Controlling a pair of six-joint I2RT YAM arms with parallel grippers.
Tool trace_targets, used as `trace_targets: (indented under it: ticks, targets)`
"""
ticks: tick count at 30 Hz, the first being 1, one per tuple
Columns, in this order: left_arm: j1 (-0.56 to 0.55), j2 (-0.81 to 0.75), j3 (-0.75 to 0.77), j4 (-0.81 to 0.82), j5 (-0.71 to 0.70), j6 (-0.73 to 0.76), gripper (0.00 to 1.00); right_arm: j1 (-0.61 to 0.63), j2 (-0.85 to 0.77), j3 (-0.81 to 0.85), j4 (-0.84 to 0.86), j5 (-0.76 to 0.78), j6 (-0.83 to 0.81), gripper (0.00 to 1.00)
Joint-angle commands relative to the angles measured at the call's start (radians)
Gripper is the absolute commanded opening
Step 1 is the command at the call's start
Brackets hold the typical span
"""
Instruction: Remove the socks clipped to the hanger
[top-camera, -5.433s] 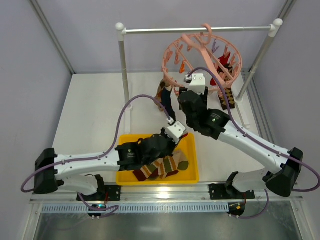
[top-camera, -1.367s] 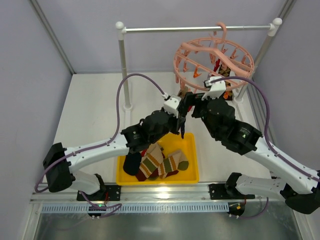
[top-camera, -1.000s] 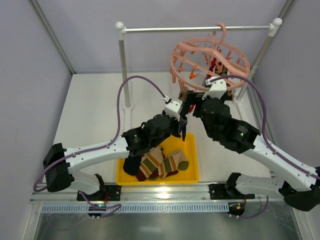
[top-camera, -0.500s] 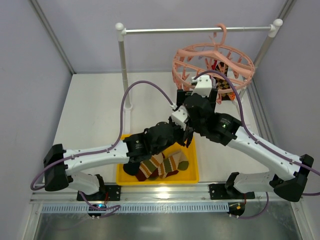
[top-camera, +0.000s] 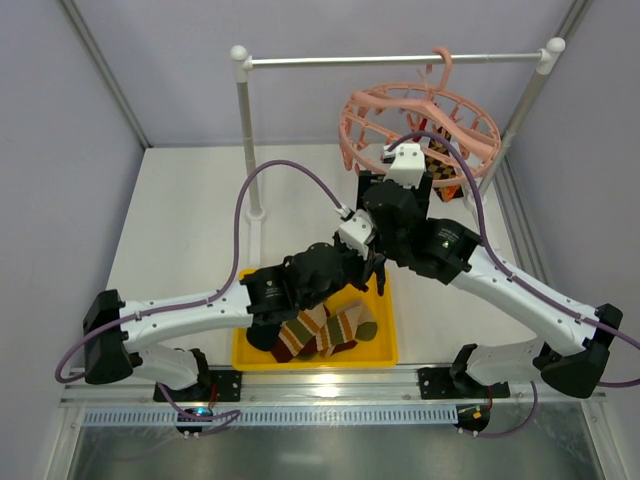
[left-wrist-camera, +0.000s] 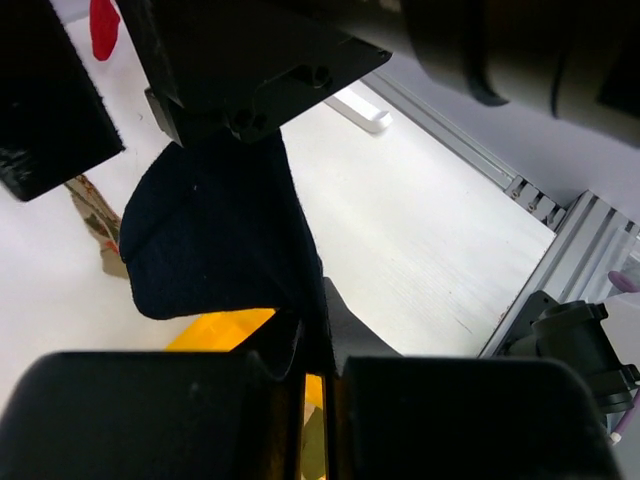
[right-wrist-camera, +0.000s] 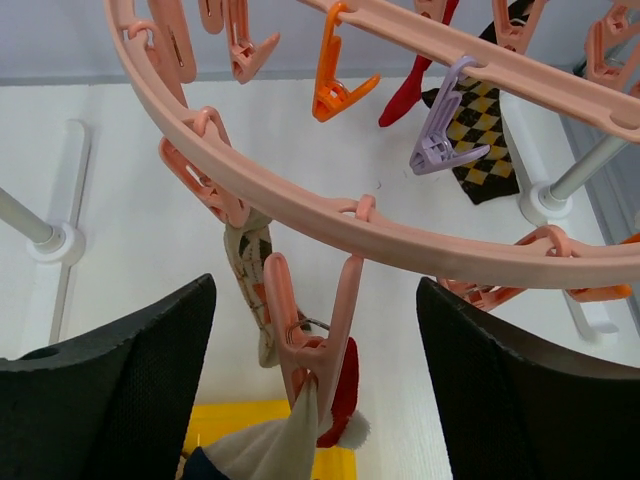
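Pinching a fold of the dark navy sock (left-wrist-camera: 215, 230) in the left hand (left-wrist-camera: 315, 350), closed tight, with the rest of it hanging just above the fingers and a yellow tray (left-wrist-camera: 220, 322) below. Holding the right hand (right-wrist-camera: 315, 330) spread wide, one finger each side of a pink clip (right-wrist-camera: 300, 350) under the hanger (right-wrist-camera: 440, 245) ring, pale fabric in its mouth. Cannot tell whether that belongs to the navy one. Looks light, limp and stretchy, likely to drag rather than pop free; better to squeeze the clip's upper legs, then draw down near the cuff. Leaves an argyle sock (right-wrist-camera: 475, 140) and a red sock (right-wrist-camera: 410, 90) hanging beyond the right hand.
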Motion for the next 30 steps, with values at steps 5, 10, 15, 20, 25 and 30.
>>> trace_targets:
  ticks: [5, 10, 15, 20, 25, 30]
  targets:
    - [-0.024, -0.061, 0.012, 0.018, 0.045, 0.04, 0.0, 0.004, 0.051, 0.066, -0.087, 0.066, 0.037, 0.67]
    - [-0.024, -0.061, 0.013, 0.015, 0.048, 0.045, 0.0, 0.002, 0.051, 0.07, -0.09, 0.077, 0.033, 0.32]
    - [-0.024, -0.06, 0.013, 0.01, 0.047, 0.048, 0.0, 0.002, 0.053, 0.073, -0.089, 0.089, 0.022, 0.17]
    - [-0.024, -0.057, 0.007, 0.007, 0.038, 0.049, 0.0, 0.004, 0.049, 0.07, -0.096, 0.098, 0.017, 0.04]
    - [-0.024, -0.08, -0.028, -0.014, -0.01, 0.045, 0.0, 0.004, 0.031, 0.063, -0.093, 0.086, 0.027, 0.14]
    - [-0.024, -0.184, -0.152, -0.034, -0.1, 0.039, 0.0, 0.004, -0.027, 0.006, -0.043, 0.04, 0.002, 0.81]
